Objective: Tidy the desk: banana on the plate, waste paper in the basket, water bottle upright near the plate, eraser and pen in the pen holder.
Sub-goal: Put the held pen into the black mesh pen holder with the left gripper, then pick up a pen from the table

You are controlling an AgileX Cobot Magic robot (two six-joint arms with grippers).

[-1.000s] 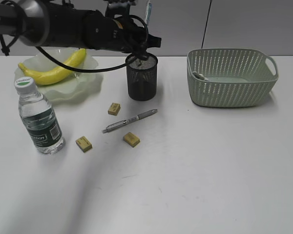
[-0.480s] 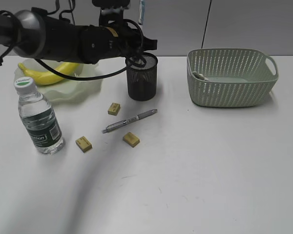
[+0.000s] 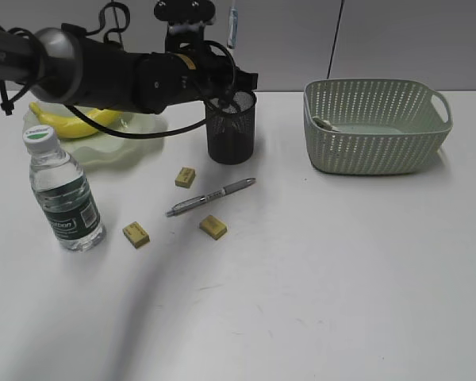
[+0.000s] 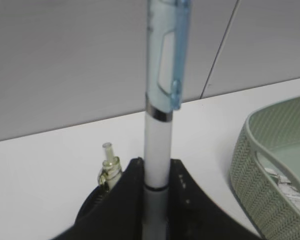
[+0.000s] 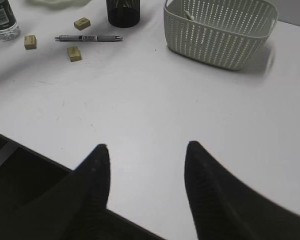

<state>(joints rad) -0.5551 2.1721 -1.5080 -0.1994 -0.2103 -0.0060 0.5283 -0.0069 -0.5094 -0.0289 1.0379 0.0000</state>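
The left gripper (image 4: 156,192), reaching in from the left edge of the desk (image 3: 341,278), is clamped on a blue-capped pen (image 4: 161,75) held upright, its black fingers (image 4: 127,187) pressed against either side of the white barrel; in the exterior view this pen (image 3: 232,24) stands above the pen holder (image 3: 231,127) near the far edge of the desk. The end of another item standing in the pen holder shows beside the barrel. The right gripper (image 5: 147,170) hovers over the near edge with its fingers (image 5: 96,172) spread apart and nothing between them. The banana (image 3: 63,123) lies on the plate (image 3: 135,139) at the far left corner, partly hidden by the left arm (image 3: 103,67). The water bottle (image 3: 62,194) stands upright near the left edge, just in front of the plate. A second pen, grey (image 3: 211,197), lies flat on the desk in front of the pen holder, with three yellow erasers around it: one (image 3: 186,177) toward the plate, one (image 3: 136,233) beside the bottle, one (image 3: 213,227) nearest the front. The basket (image 3: 377,127) sits toward the far right corner; a pale scrap, the waste paper (image 3: 325,124), rests inside against its left wall.
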